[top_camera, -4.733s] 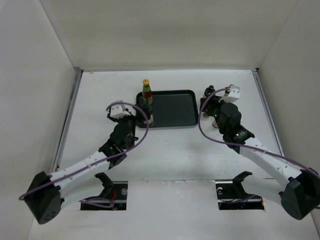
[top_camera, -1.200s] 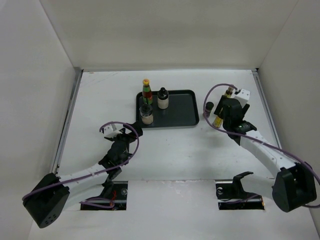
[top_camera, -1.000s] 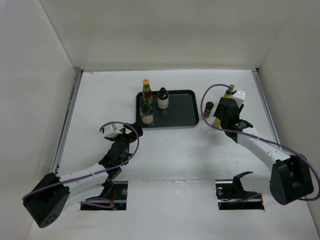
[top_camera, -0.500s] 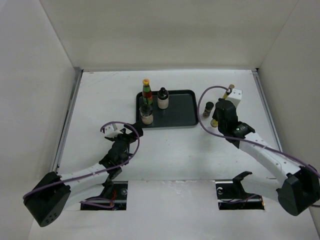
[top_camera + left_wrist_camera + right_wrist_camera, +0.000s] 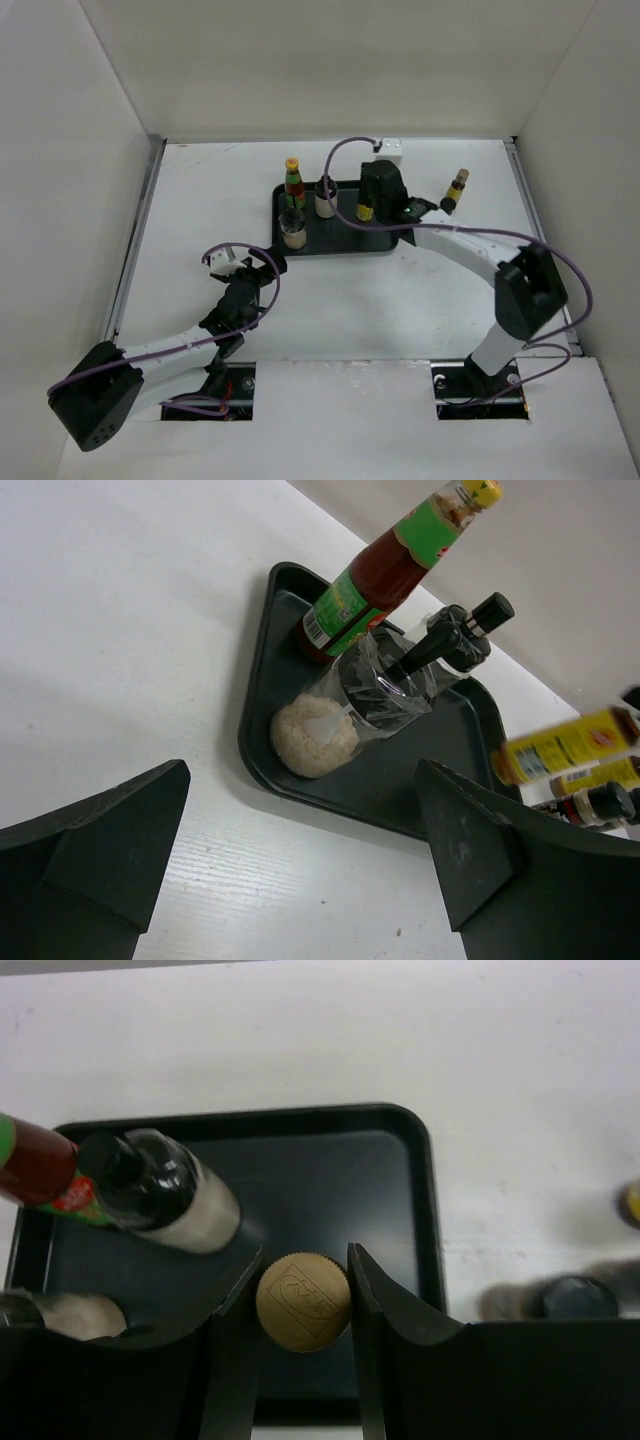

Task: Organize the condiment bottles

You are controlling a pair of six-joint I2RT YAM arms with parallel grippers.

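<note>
Right gripper (image 5: 305,1255) clenched on slim yellow-filled tan-capped bottle (image 5: 303,1302) | over black rectangular tray (image 5: 330,1175), likely for set-down | left gripper (image 5: 302,780) released, short of tray

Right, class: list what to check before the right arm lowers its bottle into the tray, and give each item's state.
1. Grip: right gripper shut on the yellow-filled bottle, cap centred between the fingers: ok.
2. Bare tray floor beneath the bottle: ok.
3. Gap to the white bottle beside one finger: cannot tell, looks tight.
4. Height above the tray floor: bottle still clear of it.
5. Left gripper open, short of the tray: ok.
6. All bottles in the tray: not ok; the small dark bottle stands on the table.
</note>
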